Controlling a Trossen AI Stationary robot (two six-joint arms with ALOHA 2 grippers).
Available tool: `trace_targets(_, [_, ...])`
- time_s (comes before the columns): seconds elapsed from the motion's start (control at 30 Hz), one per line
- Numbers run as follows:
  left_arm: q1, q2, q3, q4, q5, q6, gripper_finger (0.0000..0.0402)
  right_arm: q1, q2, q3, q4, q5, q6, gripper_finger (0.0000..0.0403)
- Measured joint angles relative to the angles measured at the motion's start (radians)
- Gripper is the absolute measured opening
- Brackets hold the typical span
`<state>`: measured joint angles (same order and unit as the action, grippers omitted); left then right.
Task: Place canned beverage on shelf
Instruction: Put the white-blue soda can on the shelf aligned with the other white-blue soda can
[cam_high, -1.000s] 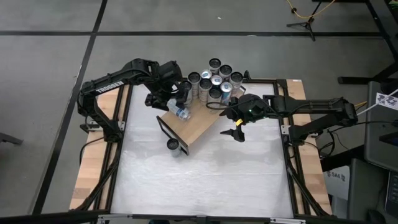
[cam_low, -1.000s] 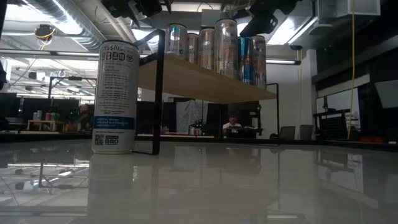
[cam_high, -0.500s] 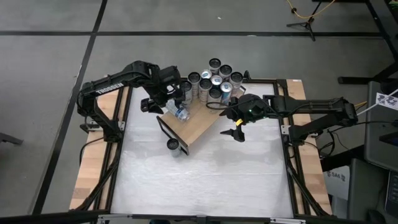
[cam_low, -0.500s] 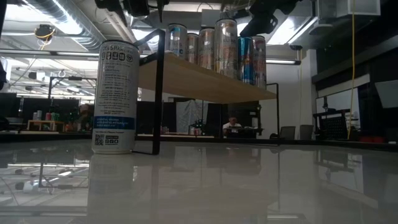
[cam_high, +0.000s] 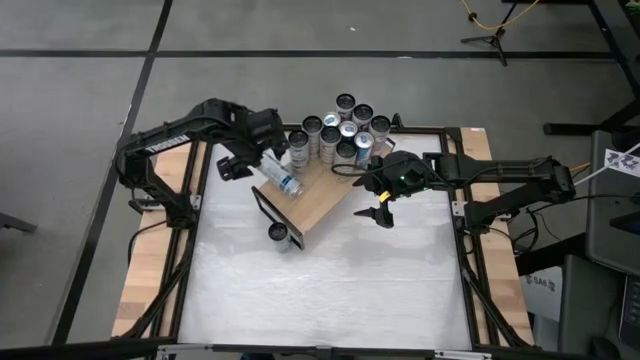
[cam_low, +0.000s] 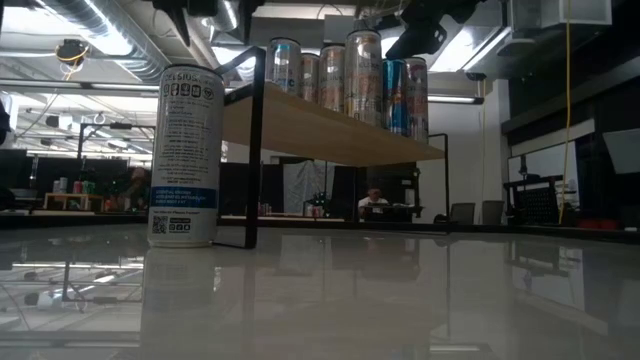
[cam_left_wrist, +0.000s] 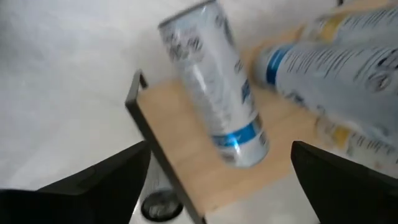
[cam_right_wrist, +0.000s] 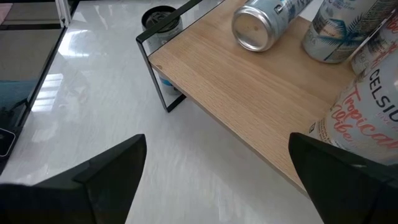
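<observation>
Hovering the left gripper (cam_left_wrist: 217, 186), jaws apart, over a silver-and-blue can (cam_left_wrist: 214, 84) lying toppled on the light-brown wooden shelf (cam_high: 318, 200), probably risking rolling off the edge.

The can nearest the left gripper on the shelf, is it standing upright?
No, the can lies on its side on the shelf.

Motion-blurred cans (cam_left_wrist: 323, 68) at the left wrist view's edge

The desk (cam_high: 330, 290) is being viewed straight down from overhead and level from desk-top height. The shelf (cam_right_wrist: 249, 99) is being viewed closely from above by both wrist cameras, just ahead of each claw.
</observation>
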<state>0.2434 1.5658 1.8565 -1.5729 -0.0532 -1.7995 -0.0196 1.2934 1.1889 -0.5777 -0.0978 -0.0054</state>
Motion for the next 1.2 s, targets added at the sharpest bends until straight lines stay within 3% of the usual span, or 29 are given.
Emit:
trace_targets(0.17, [-0.014, 0.002, 0.0, 0.002, -0.092, -0.056, 0.0399, 0.0, 0.0, 0.0, 0.0, 0.0, 0.0, 0.0388])
trace_targets(0.4, [-0.014, 0.005, -0.007, 0.003, -0.115, -0.131, 0.04, 0.0, 0.0, 0.0, 0.0, 0.0, 0.0, 0.0388])
trace_targets(0.67, [-0.009, 0.005, -0.132, 0.002, -0.141, -0.258, 0.04, 0.0, 0.0, 0.0, 0.0, 0.0, 0.0, 0.0388])
trace_targets(1.2, [0.014, 0.005, -0.258, 0.031, -0.228, -0.261, 0.04, 0.0, 0.0, 0.0, 0.0, 0.0, 0.0, 0.0388])
